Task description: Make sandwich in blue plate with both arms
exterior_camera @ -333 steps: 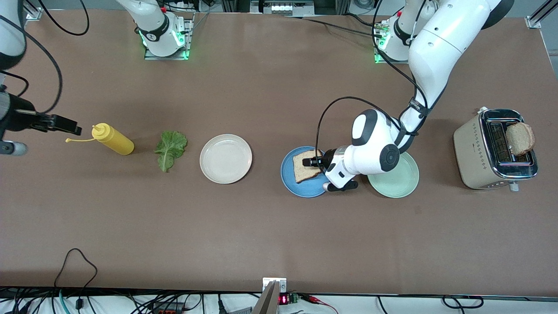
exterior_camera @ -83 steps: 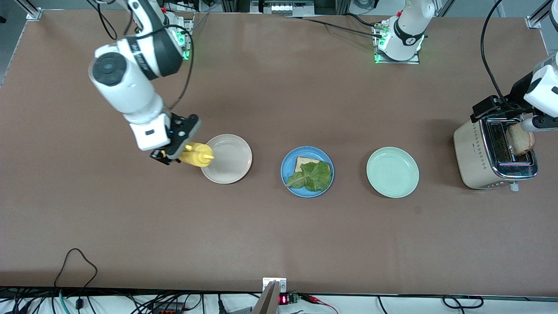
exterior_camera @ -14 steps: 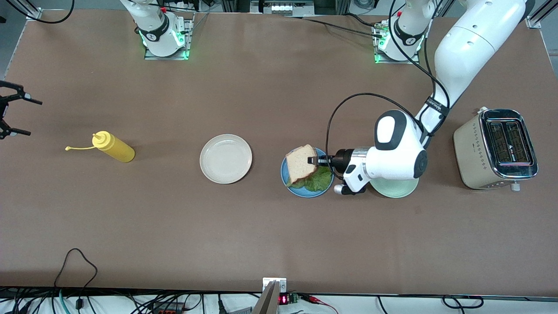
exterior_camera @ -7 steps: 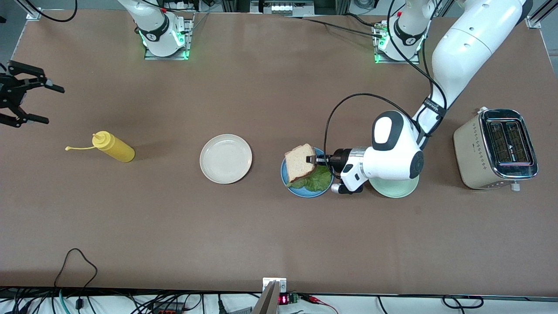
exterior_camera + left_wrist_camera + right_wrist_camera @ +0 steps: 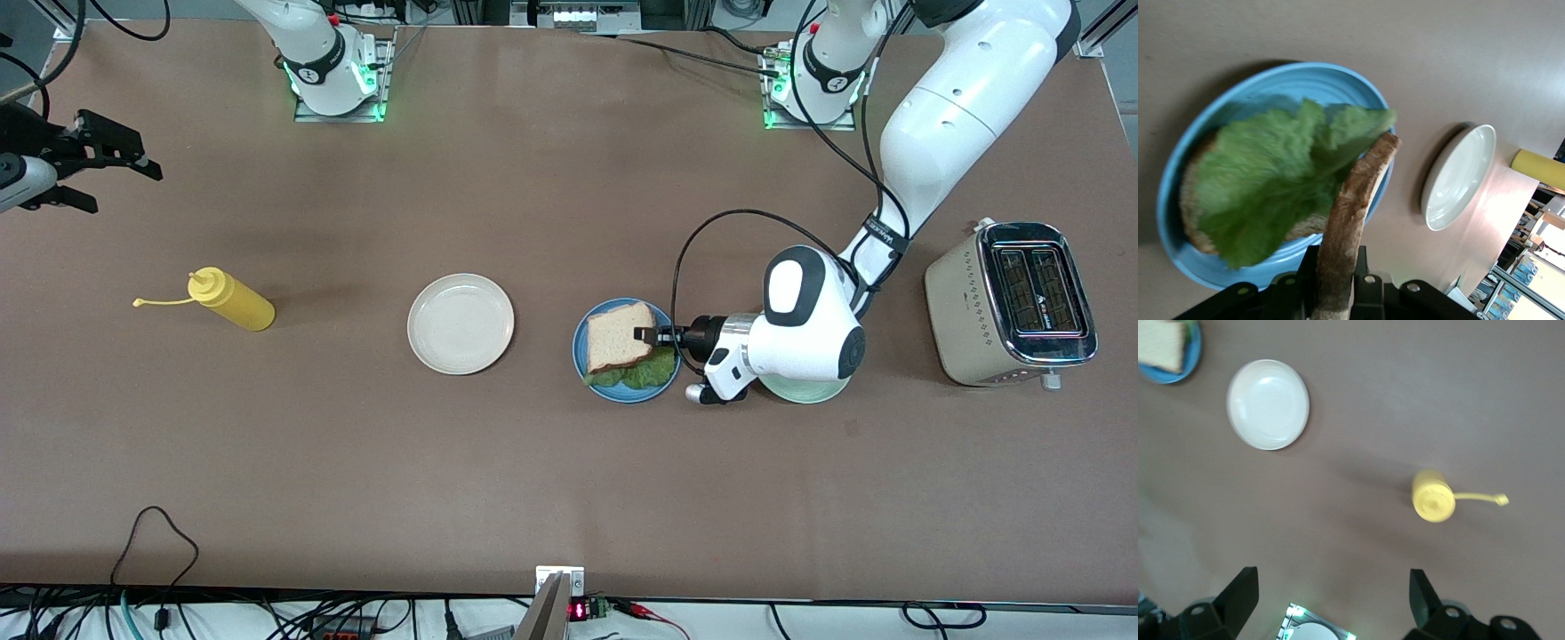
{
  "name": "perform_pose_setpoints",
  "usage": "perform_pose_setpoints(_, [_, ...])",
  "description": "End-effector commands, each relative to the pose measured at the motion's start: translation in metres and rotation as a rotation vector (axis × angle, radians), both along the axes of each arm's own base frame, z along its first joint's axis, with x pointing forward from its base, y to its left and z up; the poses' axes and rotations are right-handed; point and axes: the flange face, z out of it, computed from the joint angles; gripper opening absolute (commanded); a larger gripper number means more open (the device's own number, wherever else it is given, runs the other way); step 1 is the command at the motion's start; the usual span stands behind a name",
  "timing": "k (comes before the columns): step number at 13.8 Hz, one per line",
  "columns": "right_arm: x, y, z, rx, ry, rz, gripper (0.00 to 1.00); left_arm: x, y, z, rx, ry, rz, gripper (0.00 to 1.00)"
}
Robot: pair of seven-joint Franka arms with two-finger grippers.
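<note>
The blue plate (image 5: 580, 356) (image 5: 1305, 77) holds a bottom bread slice (image 5: 1305, 228) with a ruffled green lettuce leaf (image 5: 653, 369) (image 5: 1265, 173) on it. A second brown-crusted bread slice (image 5: 618, 336) (image 5: 1355, 207) lies over the lettuce, slightly tilted. My left gripper (image 5: 642, 335) (image 5: 1338, 267) reaches in slanting down from the left arm's end, shut on this slice's crust edge. My right gripper (image 5: 124, 189) (image 5: 1331, 597) hangs open and empty over the table at the right arm's end.
A cream-white plate (image 5: 460, 323) (image 5: 1268, 404) sits beside the blue one toward the right arm's end, and a yellow squeeze bottle (image 5: 233, 300) (image 5: 1433, 495) lies past it. A mint-green plate (image 5: 805, 391) lies under my left wrist. A toaster (image 5: 1013, 302) stands at the left arm's end.
The held bread slice is still tilted over the lettuce, its gripped edge raised a little. My right gripper has swung up and turned at its end of the table.
</note>
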Motion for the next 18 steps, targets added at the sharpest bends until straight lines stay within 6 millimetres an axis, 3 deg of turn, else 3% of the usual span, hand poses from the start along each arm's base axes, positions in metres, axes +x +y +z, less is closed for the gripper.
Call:
perform_pose_setpoints(1, [0.000,-0.009,0.000,-0.102,0.021,-0.139,1.00,0.005,0.006,-0.023,-0.019,-0.005,-0.008,0.49])
perform_pose_setpoints(2, [0.001,-0.011,-0.001,-0.129,0.023,-0.177,1.00,0.004,0.006,-0.027,-0.028,-0.019,-0.026,0.63])
perform_pose_setpoints(3, [0.001,-0.013,-0.001,-0.148,0.021,-0.211,1.00,0.005,0.011,-0.029,-0.030,-0.029,-0.031,0.84])
perform_pose_setpoints(4, [0.005,-0.015,-0.004,-0.148,0.010,-0.233,1.00,0.011,0.019,-0.026,-0.027,-0.043,-0.023,1.00])
perform_pose_setpoints(6, [0.016,-0.017,-0.010,-0.156,-0.035,-0.232,1.00,0.031,0.025,0.001,-0.033,-0.095,-0.003,1.00])
perform_pose_setpoints(10, [0.024,-0.024,-0.035,-0.163,-0.037,-0.248,1.00,0.038,0.029,0.042,0.005,-0.167,-0.028,1.00])
perform_pose_setpoints(12, [0.022,-0.031,-0.029,-0.161,-0.043,-0.261,1.00,0.039,0.028,0.060,0.078,-0.208,-0.063,1.00])
perform_pose_setpoints(16, [0.024,-0.025,-0.019,-0.161,-0.062,-0.250,1.00,0.035,0.044,0.098,0.279,-0.272,-0.198,1.00])
perform_pose_setpoints(18, [0.023,-0.013,-0.019,-0.159,-0.052,-0.261,1.00,0.032,0.054,0.117,0.361,-0.295,-0.262,1.00])
